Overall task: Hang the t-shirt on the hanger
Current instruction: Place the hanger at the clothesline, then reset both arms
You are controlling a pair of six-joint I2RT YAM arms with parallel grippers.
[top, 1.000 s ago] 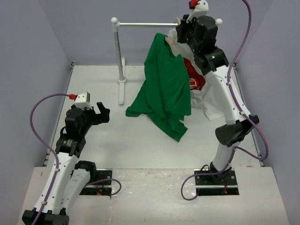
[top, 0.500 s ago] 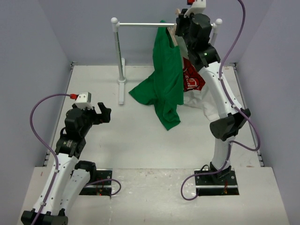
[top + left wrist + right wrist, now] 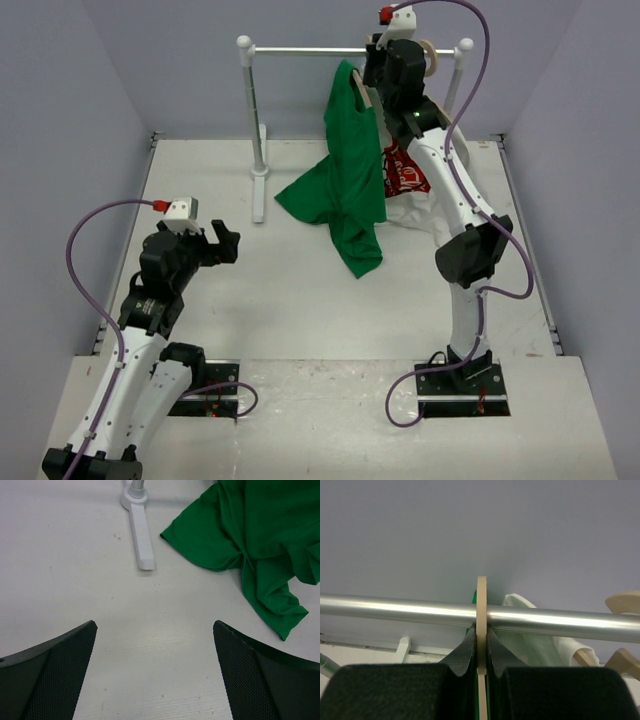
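Observation:
The green t-shirt hangs on the pale wooden hanger at the silver rail. Its lower part rests on the table and shows in the left wrist view. My right gripper is high at the rail, shut on the hanger. In the right wrist view the hanger's hook stands between my shut fingers and crosses over the rail. My left gripper is open and empty, well above the table, left of the shirt; its fingers frame bare table.
A white t-shirt with a red graphic hangs on a second hanger behind my right arm. The rack's left post stands on a white foot. Another hanger end shows at the right of the rail.
My right gripper has moved down and left to the rail with the hanger and green shirt. The shirt's hem was pulled back across the table. My left arm has barely moved.

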